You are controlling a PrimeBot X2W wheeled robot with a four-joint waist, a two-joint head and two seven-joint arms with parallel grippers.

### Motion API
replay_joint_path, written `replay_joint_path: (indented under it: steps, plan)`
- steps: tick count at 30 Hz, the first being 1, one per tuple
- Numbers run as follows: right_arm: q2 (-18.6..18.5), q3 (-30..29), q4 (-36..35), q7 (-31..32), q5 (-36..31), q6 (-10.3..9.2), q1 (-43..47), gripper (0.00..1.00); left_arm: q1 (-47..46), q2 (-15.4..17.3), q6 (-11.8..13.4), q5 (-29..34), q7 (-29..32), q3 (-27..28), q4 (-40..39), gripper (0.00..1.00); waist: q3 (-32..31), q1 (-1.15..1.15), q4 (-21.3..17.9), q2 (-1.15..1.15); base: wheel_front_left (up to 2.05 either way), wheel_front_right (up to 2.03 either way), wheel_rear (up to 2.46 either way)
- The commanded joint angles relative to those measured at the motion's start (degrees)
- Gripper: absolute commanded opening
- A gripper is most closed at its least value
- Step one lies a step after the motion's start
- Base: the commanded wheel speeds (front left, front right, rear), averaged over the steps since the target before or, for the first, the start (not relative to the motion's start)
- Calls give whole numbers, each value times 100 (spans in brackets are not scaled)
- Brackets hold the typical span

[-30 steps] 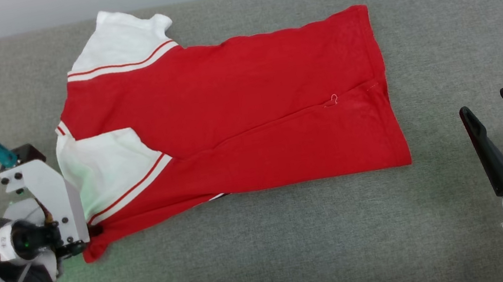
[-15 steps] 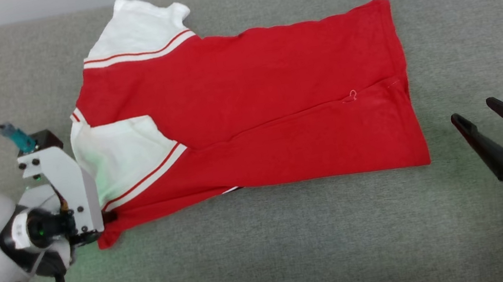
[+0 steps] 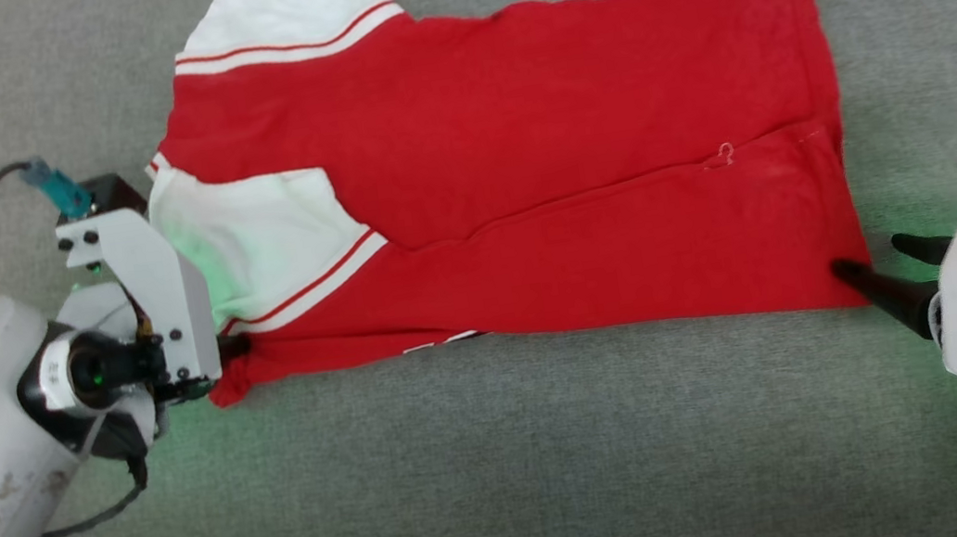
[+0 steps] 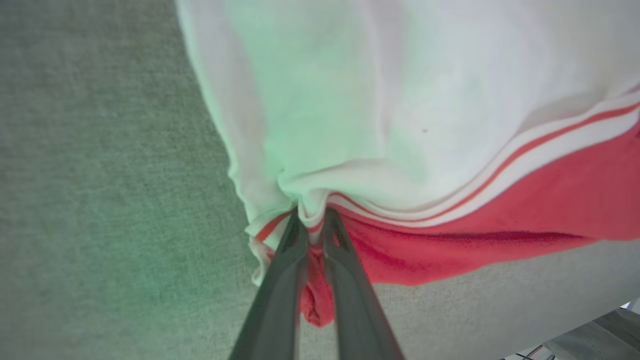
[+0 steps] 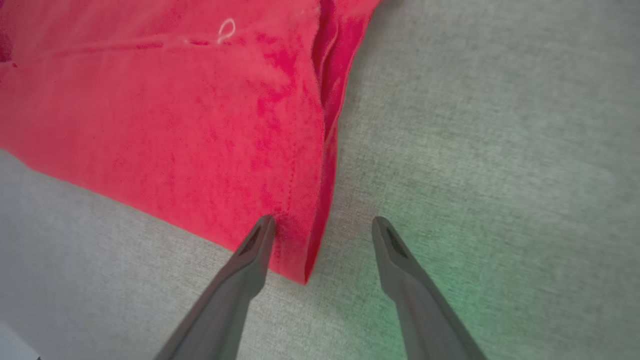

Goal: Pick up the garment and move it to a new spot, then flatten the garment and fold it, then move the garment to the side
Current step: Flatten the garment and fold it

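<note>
- The garment (image 3: pixel 519 160) is laid on the grey worktop (image 3: pixel 507 470), with the sleeves to the left and the hem to the right.
- One white sleeve is folded over the red body at the near left.
- The left claw (image 4: pixel 311 220) is clamped on the near left corner, where white striped trim and red cloth are bunched between the fingers.
- The right claw (image 5: pixel 322 220) is held apart at the near right hem corner.
- One fingertip is set on the red cloth, the other on the worktop just beside the hem.
</note>
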Motion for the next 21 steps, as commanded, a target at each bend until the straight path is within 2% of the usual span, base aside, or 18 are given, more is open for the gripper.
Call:
replay_joint_path:
  steps: [1,6,7,8,13,21]
  plan:
    - [-1,69,118,139,-82,-6,-110,100,87,-311,-45,52,-84,-92,114,0,83,0,66,0,0,0,0]
    - [144,253,394,517,3,-5,-197,100,45,-387,-95,68,-96,-96,233,0,123,0,101,0,0,0,0]
    - [109,322,438,561,-28,-5,-232,55,40,-411,-105,68,-94,-99,261,0,130,0,113,0,0,0,0]
    - [87,356,485,596,-22,-5,-262,0,35,-430,-124,71,-96,-104,289,0,134,0,123,0,0,0,0]
    - [-28,383,599,700,45,-6,-322,0,72,-457,-182,60,-79,-130,419,0,93,0,159,0,0,0,0]
    - [-192,196,498,635,83,-7,-311,0,161,-303,-226,13,97,-155,450,0,-142,0,196,0,0,0,0]
